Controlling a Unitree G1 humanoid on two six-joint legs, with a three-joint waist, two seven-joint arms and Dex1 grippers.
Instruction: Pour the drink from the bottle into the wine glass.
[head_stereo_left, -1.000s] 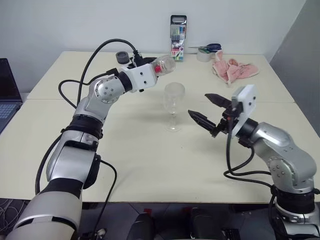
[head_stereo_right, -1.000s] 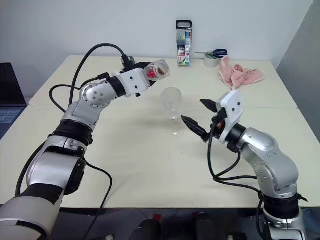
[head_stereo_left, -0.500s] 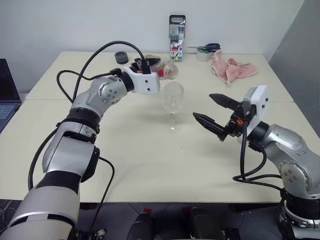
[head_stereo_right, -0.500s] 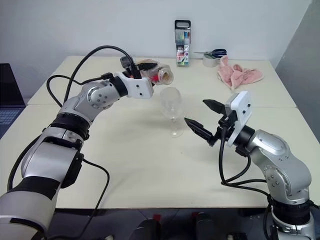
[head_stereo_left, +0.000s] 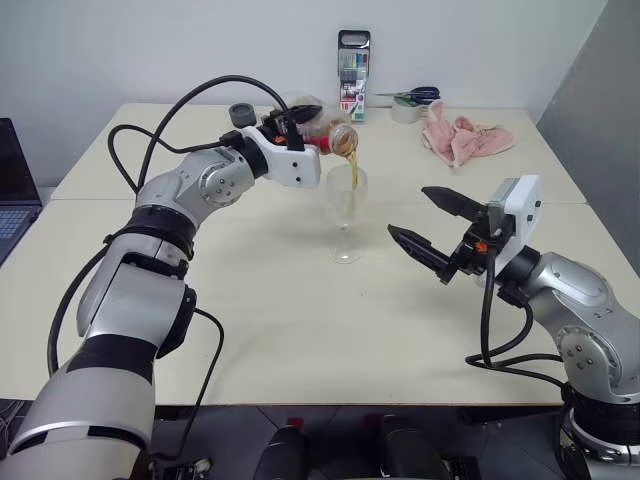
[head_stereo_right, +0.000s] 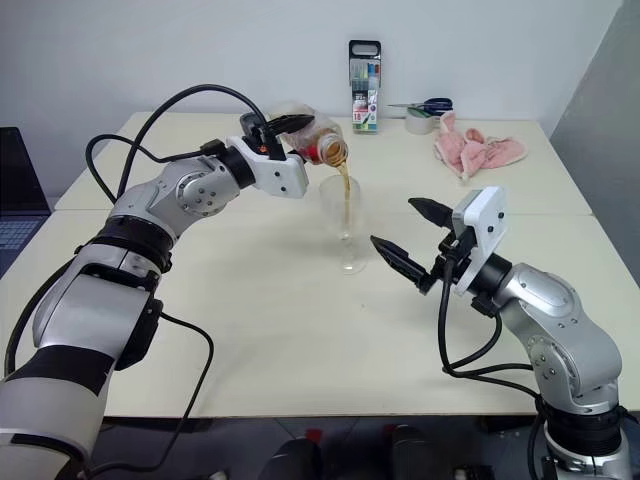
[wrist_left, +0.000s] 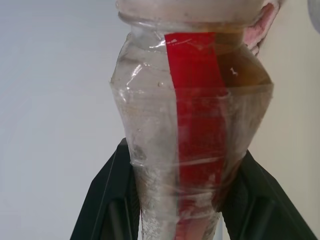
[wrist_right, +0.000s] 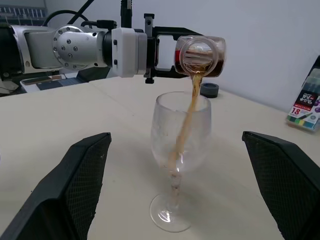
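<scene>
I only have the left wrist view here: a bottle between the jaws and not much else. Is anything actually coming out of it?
Observer: Yes. The bottle is tipped over the wine glass, and a thin stream of the drink runs from its mouth into the bowl.
Operator: Is the stream landing inside the glass?
Observer: In the right wrist view it passes within the rim and runs down inside the bowl; I see no spill on the table.
Operator: Is the other arm steadying the glass?
Observer: No. The right gripper hangs beside the glass with its jaws wide open, clear of it.
Operator: Is the cap nearby?
Observer: I cannot make out a cap; a dark round object lies behind the left arm.
</scene>
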